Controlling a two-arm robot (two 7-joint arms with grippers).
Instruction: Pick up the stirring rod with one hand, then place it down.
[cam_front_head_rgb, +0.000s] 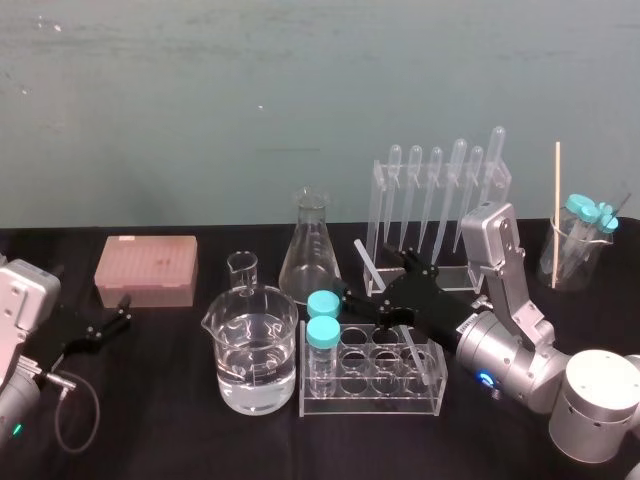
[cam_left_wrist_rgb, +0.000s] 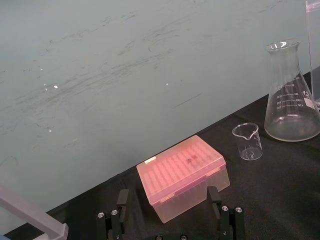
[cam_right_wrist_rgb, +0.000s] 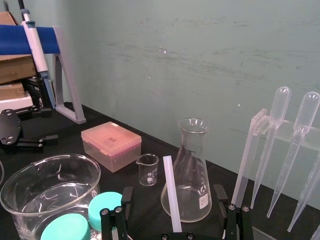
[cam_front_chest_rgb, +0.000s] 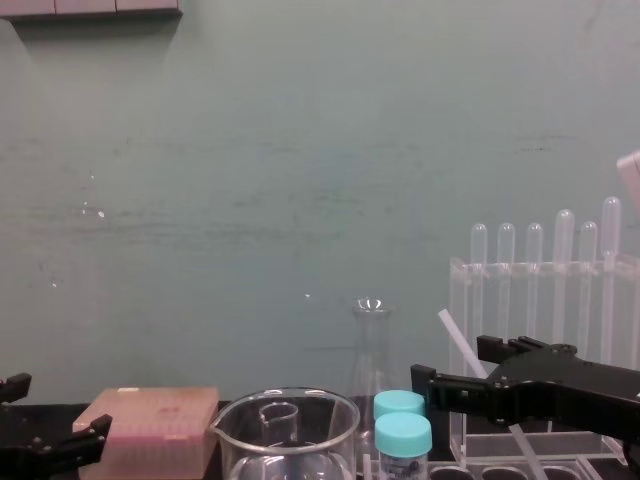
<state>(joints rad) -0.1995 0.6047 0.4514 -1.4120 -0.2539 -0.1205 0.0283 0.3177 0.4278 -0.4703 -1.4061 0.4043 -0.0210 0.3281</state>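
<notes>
Stirring rod (cam_right_wrist_rgb: 169, 175) leans over the clear tube rack (cam_front_head_rgb: 370, 402), long axis passing between the spread fingers of the right claw (cam_front_head_rgb: 377, 276), gap either side; left claw (cam_front_head_rgb: 126, 310), also spread, sits well apart.

Silver-grey right arm (cam_front_head_rgb: 525, 350) with blue light (cam_front_head_rgb: 486, 380); black, angular right gripper (cam_front_head_rgb: 380, 280), silver screws (cam_right_wrist_rgb: 231, 206); grey cable (cam_front_head_rgb: 66, 379) loops from left arm (cam_front_head_rgb: 20, 300).

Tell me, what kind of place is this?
Probably a science lab bench: there's a conical flask, a beaker of water, and a rack of pipettes. The right tool reaches around the stirring rod; the left tool sits near the pink box.
</notes>
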